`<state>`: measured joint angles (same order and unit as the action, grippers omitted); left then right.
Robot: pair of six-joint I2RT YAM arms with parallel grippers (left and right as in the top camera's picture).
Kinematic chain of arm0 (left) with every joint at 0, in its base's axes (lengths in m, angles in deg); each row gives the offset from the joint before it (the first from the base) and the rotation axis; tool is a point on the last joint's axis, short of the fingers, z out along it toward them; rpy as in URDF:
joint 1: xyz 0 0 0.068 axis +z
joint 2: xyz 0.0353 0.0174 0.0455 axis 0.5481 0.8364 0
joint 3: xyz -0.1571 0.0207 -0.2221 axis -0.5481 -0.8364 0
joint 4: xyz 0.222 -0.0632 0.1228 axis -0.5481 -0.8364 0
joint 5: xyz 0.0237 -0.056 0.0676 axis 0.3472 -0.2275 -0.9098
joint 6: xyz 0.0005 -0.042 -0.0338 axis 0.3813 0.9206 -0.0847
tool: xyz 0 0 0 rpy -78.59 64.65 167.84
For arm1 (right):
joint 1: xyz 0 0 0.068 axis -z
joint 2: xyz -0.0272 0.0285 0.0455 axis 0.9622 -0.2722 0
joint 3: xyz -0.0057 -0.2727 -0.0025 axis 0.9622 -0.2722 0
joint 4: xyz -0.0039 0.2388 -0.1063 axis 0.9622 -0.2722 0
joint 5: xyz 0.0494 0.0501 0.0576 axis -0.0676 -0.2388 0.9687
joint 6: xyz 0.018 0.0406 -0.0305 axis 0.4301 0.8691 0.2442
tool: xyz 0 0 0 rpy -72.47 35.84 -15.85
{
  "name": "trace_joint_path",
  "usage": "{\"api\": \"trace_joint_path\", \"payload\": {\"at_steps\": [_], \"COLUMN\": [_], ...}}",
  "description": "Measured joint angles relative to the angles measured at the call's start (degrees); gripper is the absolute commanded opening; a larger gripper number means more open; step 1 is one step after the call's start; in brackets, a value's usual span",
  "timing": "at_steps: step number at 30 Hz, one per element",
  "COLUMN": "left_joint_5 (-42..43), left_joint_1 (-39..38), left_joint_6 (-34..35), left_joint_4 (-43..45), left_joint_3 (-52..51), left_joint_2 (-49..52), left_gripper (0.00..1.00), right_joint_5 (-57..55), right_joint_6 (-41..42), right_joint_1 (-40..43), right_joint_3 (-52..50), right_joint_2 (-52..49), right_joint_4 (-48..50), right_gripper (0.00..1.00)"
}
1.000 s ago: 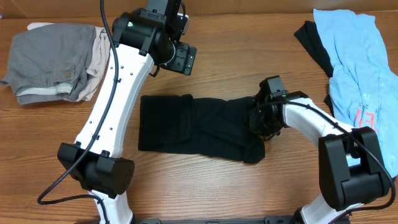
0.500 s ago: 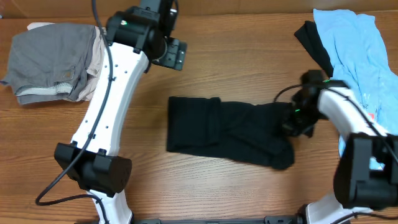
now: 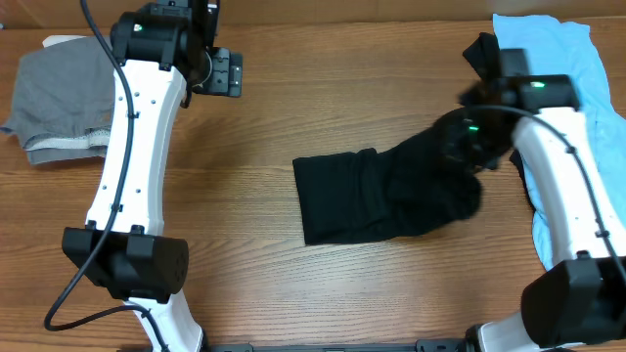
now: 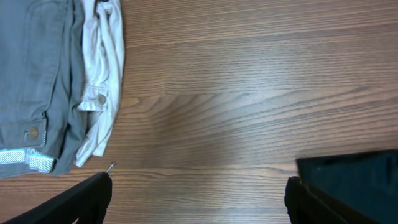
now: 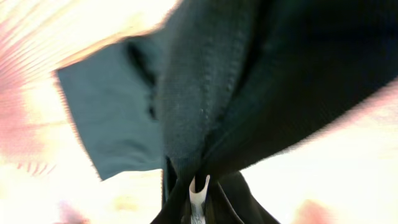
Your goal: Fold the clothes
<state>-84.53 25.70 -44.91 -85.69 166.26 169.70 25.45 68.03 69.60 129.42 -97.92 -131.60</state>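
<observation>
Here the right gripper pinches the black T-shirt, while the left gripper hangs wide open.

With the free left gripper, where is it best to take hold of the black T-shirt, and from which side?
I would grip the black T-shirt at its left corner nearest the robot, the left gripper coming down from the left. That end lies flat with a straight edge beside bare table; the other end is bunched in the shut right gripper.
</observation>
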Motion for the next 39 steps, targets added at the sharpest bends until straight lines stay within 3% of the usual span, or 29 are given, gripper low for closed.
{"api": "trace_joint_path", "payload": {"at_steps": [6, 10, 13, 14, 17, 24, 26, 29, 31, 39], "left_joint_5": [0.02, 0.02, 0.04, 0.02, 0.02, 0.28, 1.53, 5.22, 8.50, 20.26], "left_joint_1": [1.33, 1.64, 1.64, 1.64, 1.64, 1.64, 1.64, 1.64, 1.64, -0.09], "left_joint_6": [0.00, 0.00, 0.00, 0.00, 0.00, 0.00, -0.02, -0.15, -0.81, -4.50], "left_joint_4": [0.00, 0.00, 0.00, 0.00, 0.02, -0.02, -0.35, -1.51, -2.12, -0.90], "left_joint_3": [0.00, 0.00, 0.00, 0.00, 0.00, 0.00, 0.00, -0.28, -1.46, -17.40], "left_joint_2": [0.00, 0.00, 0.00, 0.00, 0.00, 0.00, 0.00, 0.00, 0.00, 0.00], "left_gripper": [0.91, 0.92, 0.93, 0.93, 0.93, 0.93, 0.93, 0.94, 0.96, 1.00], "right_joint_5": [-1.53, -4.09, -5.20, -5.38, -5.53, -3.93, -3.65, -3.76, -4.20, -5.68], "right_joint_6": [4.22, 7.45, 9.07, 9.22, 9.57, 9.86, 9.94, 10.25, 10.14, 8.24], "right_joint_1": [-15.10, -23.04, -26.64, -27.47, -29.05, -28.11, -26.84, -23.67, -20.57, -7.78], "right_joint_3": [0.17, 0.17, 0.15, 0.15, 0.13, 2.03, 4.22, 7.78, 9.64, 11.26], "right_joint_2": [-0.31, -2.93, -6.47, -7.72, -10.88, -11.41, -11.10, -9.53, -7.61, -4.09], "right_joint_4": [5.46, 9.88, 12.52, 13.22, 14.14, 11.02, 9.07, 6.21, 4.52, -1.46], "right_gripper": [0.05, 0.19, 0.48, 0.52, 0.54, 0.55, 0.63, 0.84, 0.90, 0.93]}}
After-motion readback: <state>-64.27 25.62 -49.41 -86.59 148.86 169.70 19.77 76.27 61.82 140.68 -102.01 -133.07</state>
